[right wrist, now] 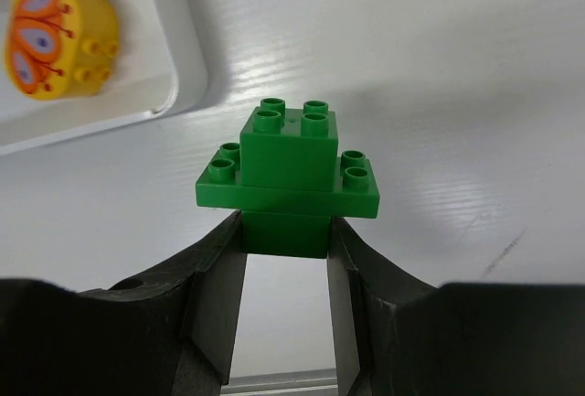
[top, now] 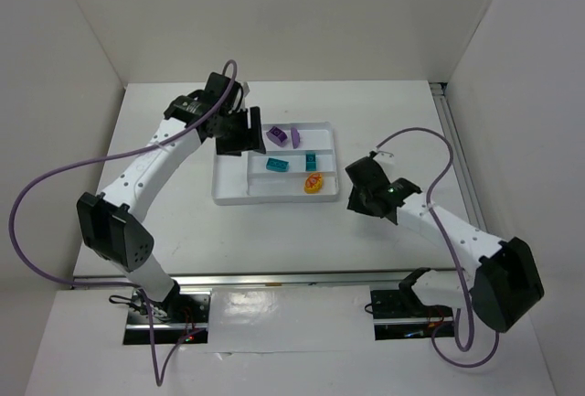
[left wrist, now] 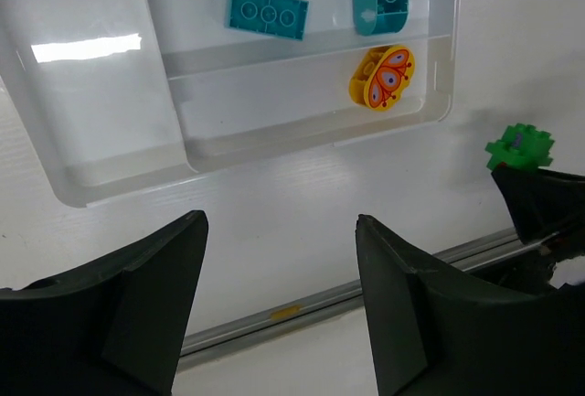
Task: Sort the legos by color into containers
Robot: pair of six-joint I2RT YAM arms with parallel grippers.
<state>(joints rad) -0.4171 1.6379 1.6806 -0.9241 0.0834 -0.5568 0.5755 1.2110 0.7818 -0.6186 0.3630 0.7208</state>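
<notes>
Green lego (right wrist: 286,181) is sitting pinched by its lower block in the right claw (right wrist: 286,236), studs pointing away, over the tabletop (right wrist: 439,94) just outside the white tray (right wrist: 187,58), near the row holding the yellow butterfly piece (right wrist: 55,39). Teal pieces (left wrist: 268,12) are occupying the next row, so the large bare compartment (left wrist: 91,94) is looking like the best target: carrying level, clearing the rim, releasing low. Left claw (left wrist: 281,222) is hanging spread, gripping nothing.
</notes>
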